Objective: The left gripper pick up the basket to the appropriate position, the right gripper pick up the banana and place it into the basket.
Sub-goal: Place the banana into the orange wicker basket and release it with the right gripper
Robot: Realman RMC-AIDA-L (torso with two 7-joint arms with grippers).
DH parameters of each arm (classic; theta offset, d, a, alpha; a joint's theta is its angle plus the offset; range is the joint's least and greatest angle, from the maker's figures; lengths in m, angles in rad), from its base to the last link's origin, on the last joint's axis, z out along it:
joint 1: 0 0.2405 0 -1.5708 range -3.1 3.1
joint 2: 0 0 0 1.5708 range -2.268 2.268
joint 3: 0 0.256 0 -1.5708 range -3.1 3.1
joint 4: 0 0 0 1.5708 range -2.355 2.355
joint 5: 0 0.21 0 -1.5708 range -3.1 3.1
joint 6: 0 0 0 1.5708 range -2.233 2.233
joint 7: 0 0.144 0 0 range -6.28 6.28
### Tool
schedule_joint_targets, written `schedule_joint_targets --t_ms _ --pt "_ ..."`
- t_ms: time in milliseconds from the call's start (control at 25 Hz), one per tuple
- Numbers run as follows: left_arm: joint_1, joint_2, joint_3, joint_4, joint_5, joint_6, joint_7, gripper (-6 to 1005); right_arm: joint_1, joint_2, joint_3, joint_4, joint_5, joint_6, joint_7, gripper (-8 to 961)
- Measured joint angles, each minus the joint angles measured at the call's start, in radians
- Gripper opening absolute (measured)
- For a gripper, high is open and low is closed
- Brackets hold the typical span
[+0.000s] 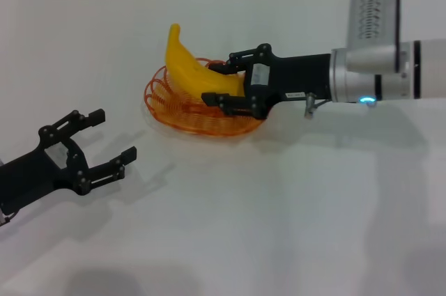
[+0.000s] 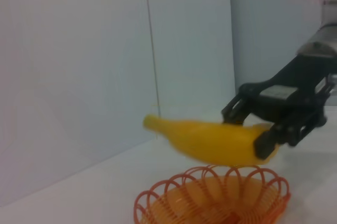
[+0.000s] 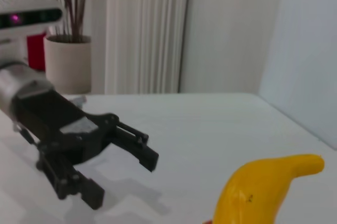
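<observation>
Your right gripper (image 1: 224,84) clenches the banana (image 1: 189,67) just above the basket (image 1: 174,109), long axis toward eleven o'clock; left gripper (image 1: 110,141) released at nine.

Smooth, glossy yellow banana (image 1: 191,69); orange looped-wire basket (image 1: 174,108); matt black grippers (image 1: 221,81); smooth white table (image 1: 279,205).

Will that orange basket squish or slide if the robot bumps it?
The basket is thin looped wire, so it probably weighs little and might slide on the smooth white table. Its loops may flex slightly. It sits low and wide, so tipping seems unlikely.
</observation>
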Motion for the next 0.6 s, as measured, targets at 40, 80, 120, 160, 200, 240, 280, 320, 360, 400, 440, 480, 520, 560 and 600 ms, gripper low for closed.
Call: schedule_joint_targets --t_ms 40,80,120,160,200,240,280,320,360,400,440,480,520,560,600 --pt "-0.001 0.000 0.000 0.000 0.001 0.000 0.000 880 0.008 0.000 -0.011 0.011 0.008 0.018 0.000 567" --pt "-0.001 0.000 0.000 0.001 0.001 0.000 0.000 880 0.016 0.000 -0.025 0.020 0.017 0.036 0.000 569" --pt "-0.001 0.000 0.000 0.001 0.001 0.000 0.000 880 0.021 0.000 -0.040 0.026 0.026 0.049 0.000 572" --pt "-0.001 0.000 0.000 0.001 0.001 0.000 0.000 880 0.024 0.001 -0.055 0.029 0.036 0.062 0.000 574" --pt "-0.002 0.000 0.000 0.001 0.003 0.000 0.000 880 0.026 0.001 -0.071 0.032 0.048 0.075 0.000 576" --pt "-0.002 0.000 0.000 0.001 0.003 0.000 0.000 880 0.026 0.001 -0.086 0.032 0.064 0.085 0.001 578" --pt "-0.002 0.000 0.000 0.001 0.004 0.000 0.000 880 0.026 0.002 -0.100 0.033 0.078 0.092 0.003 580" --pt "-0.003 0.000 0.000 0.001 0.005 0.000 0.000 880 0.026 0.002 -0.115 0.033 0.097 0.098 0.006 583" --pt "-0.003 0.000 0.000 0.001 0.006 0.000 0.000 880 0.026 0.002 -0.125 0.033 0.110 0.099 0.010 585" --pt "-0.003 0.000 0.000 0.001 0.006 0.000 0.000 880 0.026 0.002 -0.133 0.033 0.121 0.098 0.014 587" --pt "-0.003 0.000 0.000 0.001 0.006 0.000 0.000 879 0.026 0.002 -0.136 0.033 0.128 0.097 0.019 589" --pt "-0.003 0.000 -0.001 0.001 0.006 0.000 0.000 879 0.027 0.002 -0.139 0.033 0.135 0.094 0.026 591" --pt "-0.003 0.000 -0.001 0.001 0.006 0.000 0.000 879 0.027 0.002 -0.141 0.032 0.139 0.091 0.035 594" --pt "-0.003 0.000 -0.001 0.001 0.006 0.000 0.000 879 0.027 0.001 -0.146 0.031 0.142 0.090 0.048 596" --pt "-0.003 0.000 -0.001 0.001 0.006 0.000 0.000 879 0.028 0.001 -0.150 0.029 0.143 0.090 0.060 598"
